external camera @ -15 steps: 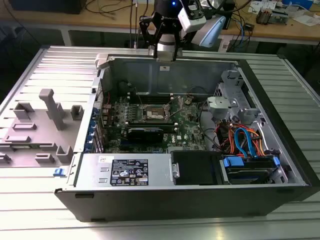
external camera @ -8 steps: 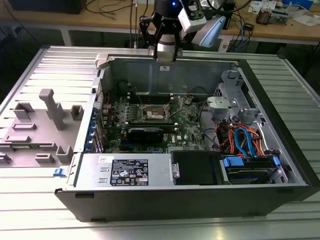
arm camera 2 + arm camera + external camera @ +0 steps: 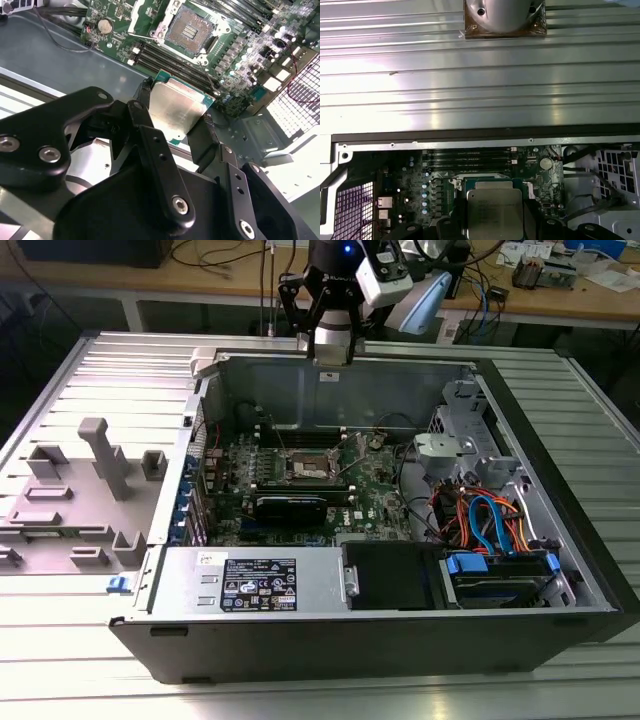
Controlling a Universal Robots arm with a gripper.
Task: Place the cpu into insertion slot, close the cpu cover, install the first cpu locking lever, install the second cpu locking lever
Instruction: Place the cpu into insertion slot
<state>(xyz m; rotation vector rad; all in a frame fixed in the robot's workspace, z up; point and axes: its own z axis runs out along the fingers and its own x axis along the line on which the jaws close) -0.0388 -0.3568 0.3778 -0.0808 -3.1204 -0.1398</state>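
Note:
My gripper point(image 3: 333, 352) hangs over the far wall of the open computer case point(image 3: 560, 500), shut on the cpu point(image 3: 176, 112). The chip is a flat silvery square with a green edge, clamped between the two black fingers point(image 3: 145, 95) in both wrist views, and it also shows as the cpu point(image 3: 495, 210). The insertion slot point(image 3: 187, 30) lies bare on the green motherboard point(image 3: 375, 490), its dark pin field uncovered. Beside the slot, the silver cpu cover point(image 3: 148, 17) stands swung open. In the exterior view the insertion slot point(image 3: 311, 469) sits below and in front of the gripper.
Long black memory slots point(image 3: 165, 56) and a coin battery point(image 3: 104, 26) flank the socket. A power supply point(image 3: 260, 582), a drive cage point(image 3: 450, 455) and coloured cables point(image 3: 490, 520) sit inside the case. Grey fixtures point(image 3: 100, 465) stand on the ribbed table at the exterior view's left.

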